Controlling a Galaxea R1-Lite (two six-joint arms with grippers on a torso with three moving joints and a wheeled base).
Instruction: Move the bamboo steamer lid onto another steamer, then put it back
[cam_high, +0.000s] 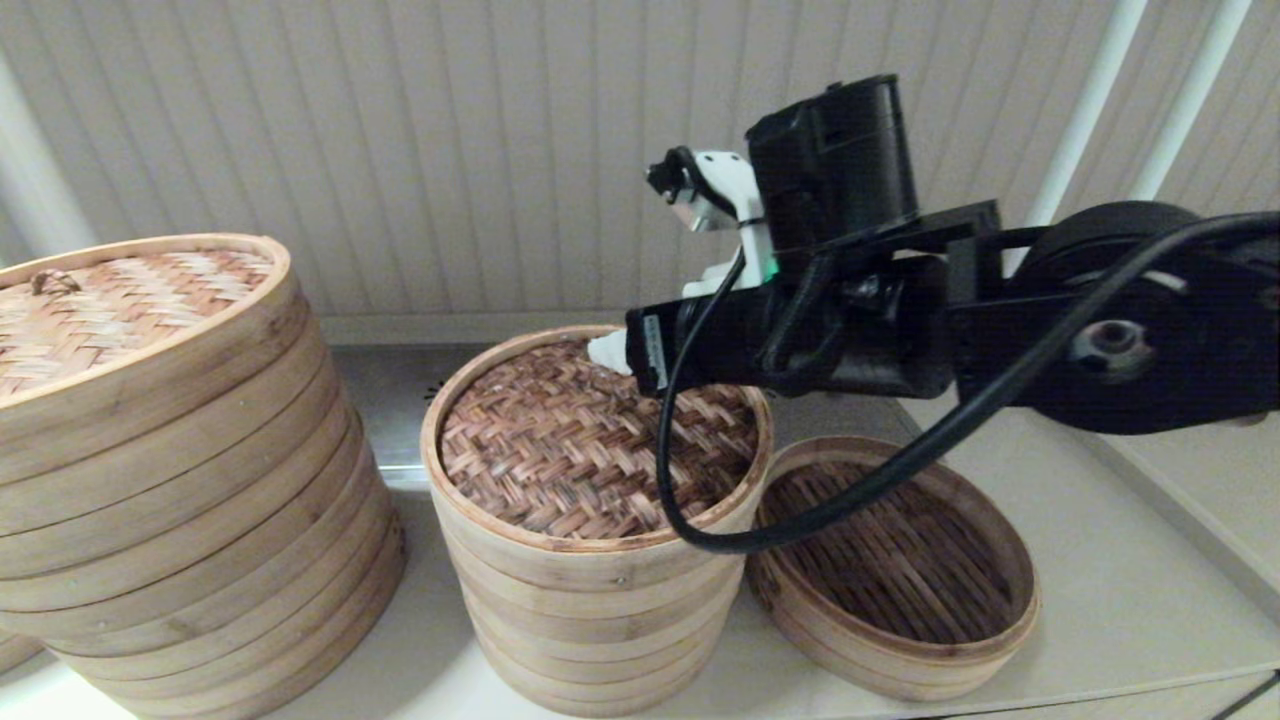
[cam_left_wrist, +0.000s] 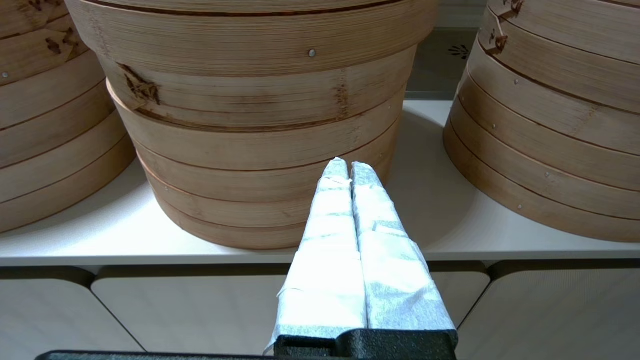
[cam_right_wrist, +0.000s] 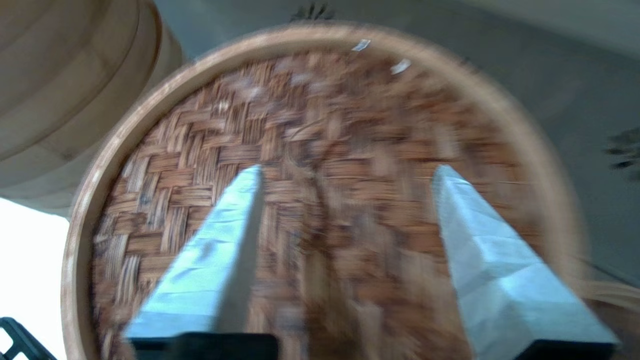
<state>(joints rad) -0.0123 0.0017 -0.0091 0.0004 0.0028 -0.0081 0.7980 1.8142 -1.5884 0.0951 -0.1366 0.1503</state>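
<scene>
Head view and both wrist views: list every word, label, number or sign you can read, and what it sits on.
None can be read.
White sticker on the right tool's black body: print too small.
Dark marks on the grey surface behind the bamboo steamer lid: blurred motifs, not letters.
Steamer walls: only nails and scorch marks.

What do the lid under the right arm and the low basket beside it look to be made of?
Lid: dark brown woven strips, probably bamboo, in a herringbone pattern, with a pale, matte bent-wood rim band. Basket: the same pale layered banding around its wall and dark brown slats for a floor, apparently unvarnished bamboo.
</scene>
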